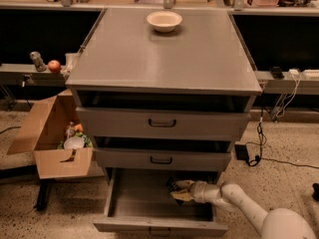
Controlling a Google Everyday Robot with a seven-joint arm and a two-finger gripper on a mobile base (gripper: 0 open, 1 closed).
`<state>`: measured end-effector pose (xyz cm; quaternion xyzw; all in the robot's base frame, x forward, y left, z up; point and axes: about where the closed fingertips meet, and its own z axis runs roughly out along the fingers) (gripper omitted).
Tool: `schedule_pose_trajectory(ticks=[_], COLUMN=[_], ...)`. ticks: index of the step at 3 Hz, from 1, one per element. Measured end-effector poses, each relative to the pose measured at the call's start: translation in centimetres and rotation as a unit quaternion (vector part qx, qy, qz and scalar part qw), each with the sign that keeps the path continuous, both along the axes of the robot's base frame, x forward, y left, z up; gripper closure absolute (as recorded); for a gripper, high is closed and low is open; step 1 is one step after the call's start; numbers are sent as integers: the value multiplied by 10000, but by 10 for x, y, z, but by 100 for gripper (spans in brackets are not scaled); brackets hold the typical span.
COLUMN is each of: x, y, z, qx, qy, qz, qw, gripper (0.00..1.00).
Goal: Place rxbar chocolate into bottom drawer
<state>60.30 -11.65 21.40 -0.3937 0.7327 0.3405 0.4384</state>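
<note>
In the pulled-out grey metal bottom drawer (149,223), toward its 3 o'clock side, the gripper (179,190) is seen with jaws opening around the dark-wrapped rxbar chocolate (172,185). If lifted on release, the bar could be snagged under the middle drawer (162,159), close overhead at 12 o'clock.

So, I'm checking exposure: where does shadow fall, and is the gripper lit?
Camera view: the cabinet top is evenly lit, dark shadow fills the gaps above both upper drawers, and the gripper sits dimly lit inside the open bottom drawer, right side.
</note>
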Motion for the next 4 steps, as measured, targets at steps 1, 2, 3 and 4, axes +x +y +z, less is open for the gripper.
schedule_pose_trajectory(ticks=[1,2,3,4], x=[0,0,0,0], y=[0,0,0,0], z=[0,0,0,0], qx=[0,0,0,0], qy=[0,0,0,0], qz=[-3,-2,-2,-2], qw=[10000,10000,10000,10000], gripper=[35,12,0,0])
